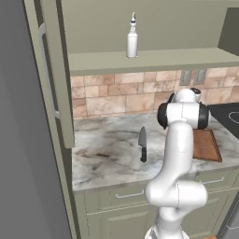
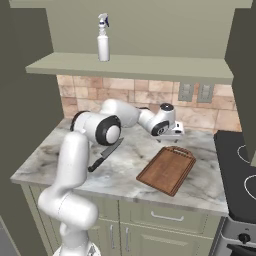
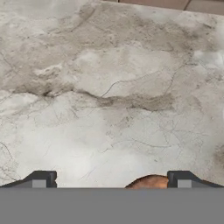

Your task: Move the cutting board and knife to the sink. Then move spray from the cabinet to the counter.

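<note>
Jaws spread wide above counter (image 3: pixel 113 87), cutting board (image 3: pixel 148 181) handle seemingly between.

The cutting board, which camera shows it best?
The right base view: the whole cutting board lies unobstructed on the counter, handle loop toward the wall. In the left base view the arm hides part of it. The hand view catches a brown sliver between the fingertips.
</note>
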